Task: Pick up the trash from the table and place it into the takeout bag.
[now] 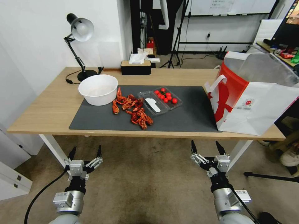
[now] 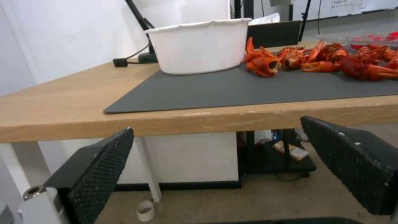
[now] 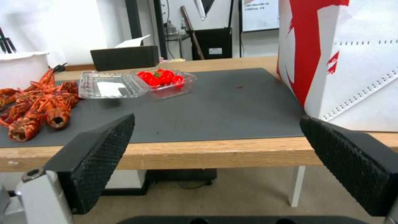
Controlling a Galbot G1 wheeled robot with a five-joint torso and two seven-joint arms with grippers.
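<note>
On the table (image 1: 43, 112), a dark grey mat (image 1: 190, 116) carries the trash: a white round bowl (image 1: 98, 89) (image 2: 199, 46), a pile of red crayfish shells (image 1: 133, 109) (image 2: 315, 59) (image 3: 37, 107), and an open clear plastic box (image 1: 159, 101) (image 3: 132, 84) with cherry tomatoes (image 1: 165, 95) in one half. The white and red takeout bag (image 1: 252, 99) (image 3: 352, 62) stands open at the table's right end. My left gripper (image 1: 86, 149) (image 2: 217, 124) and right gripper (image 1: 205, 144) (image 3: 217, 118) hang open and empty in front of the table's front edge.
A black desk lamp (image 1: 79, 34) and a black tissue box (image 1: 136, 66) stand at the table's back. White table legs (image 1: 53, 146) drop below the front edge. A white cabinet (image 1: 12, 177) sits at the left, and a person's shoe (image 1: 291, 157) at the right.
</note>
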